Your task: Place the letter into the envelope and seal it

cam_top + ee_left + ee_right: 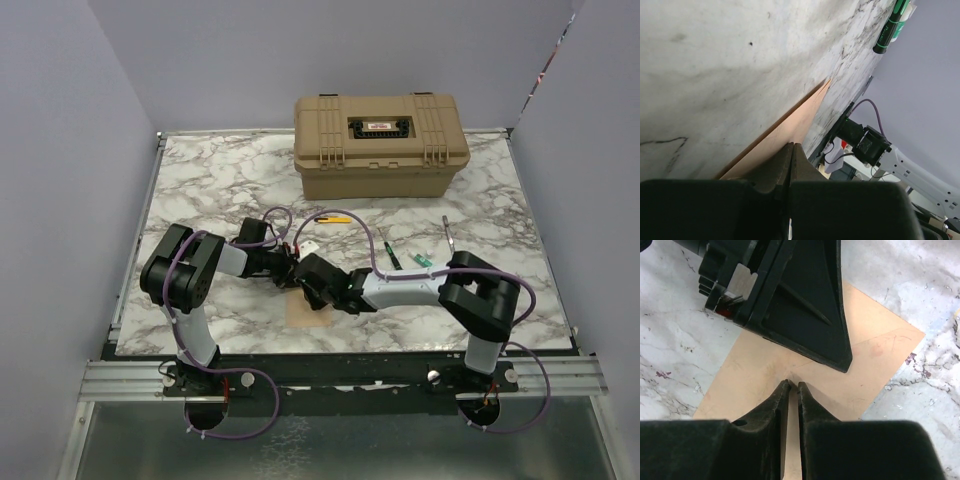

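A flat peach-tan envelope (880, 355) lies on the marble table (200, 180), near the front edge in the top view (303, 316). Faint creases of its folded-down flap meet at my right gripper's tips. The letter is hidden. My left gripper (845, 367) reaches in from the upper left, its jaws shut together with nothing between them and their tip pressed on the envelope (790, 125). My right gripper (794, 384) rests its tips on the paper. Its jaws are open by a narrow gap and hold nothing. Both grippers meet over the envelope: left (292, 278), right (310, 292).
A tan toolbox (380, 145) stands at the back of the table. A green marker (393, 250), a yellow utility knife and a thin tool (450, 235) lie behind the grippers. Lilac walls close in on three sides.
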